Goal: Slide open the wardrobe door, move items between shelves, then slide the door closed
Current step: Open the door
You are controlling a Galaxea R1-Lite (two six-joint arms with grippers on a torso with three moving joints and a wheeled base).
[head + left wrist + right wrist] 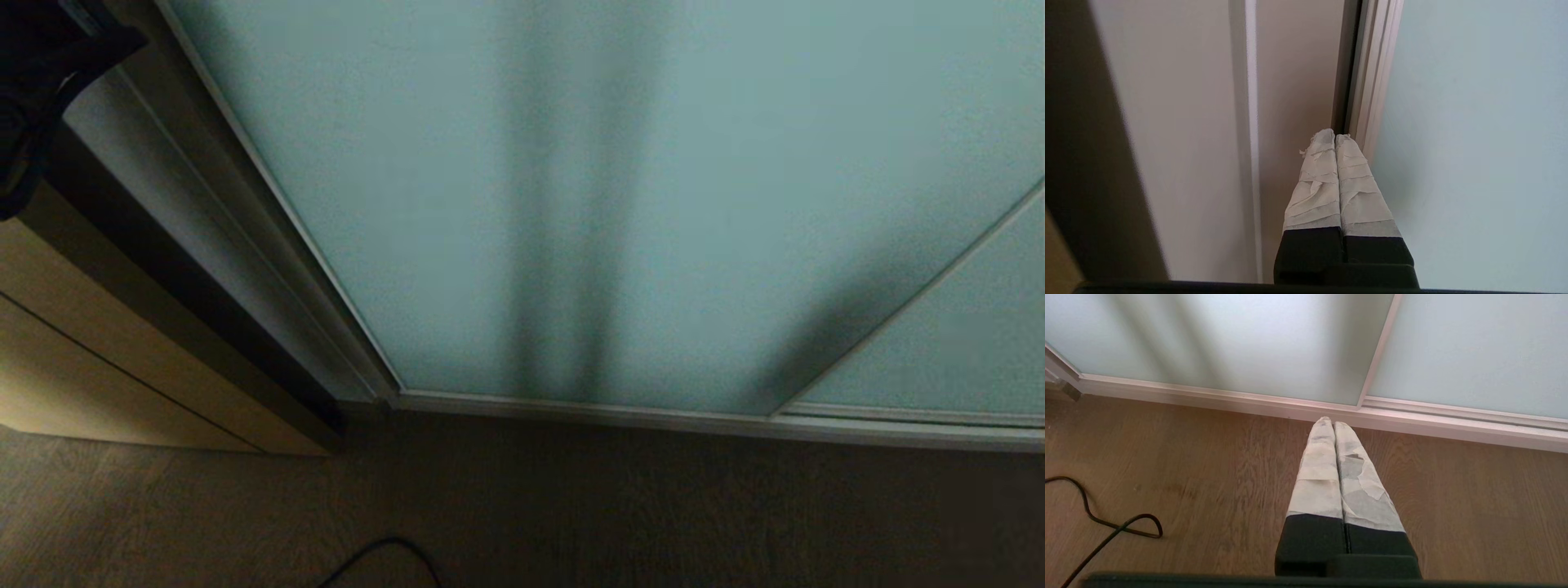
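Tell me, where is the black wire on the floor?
The black wire lies looped on the wooden floor in the right wrist view, apart from the sliding wardrobe door; the head view shows a bit of it at its bottom edge.

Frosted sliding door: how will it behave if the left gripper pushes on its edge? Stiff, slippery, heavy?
Sliding door: probably rigid, since it is a flat glass panel in a slim metal frame. Likely slippery on the smooth frosted face, so the shut left gripper, at the frame edge, should push there. It looks tall, so it may start heavily along the bottom track.

Cabinet (122,359) left of sliding wardrobe door (653,204)
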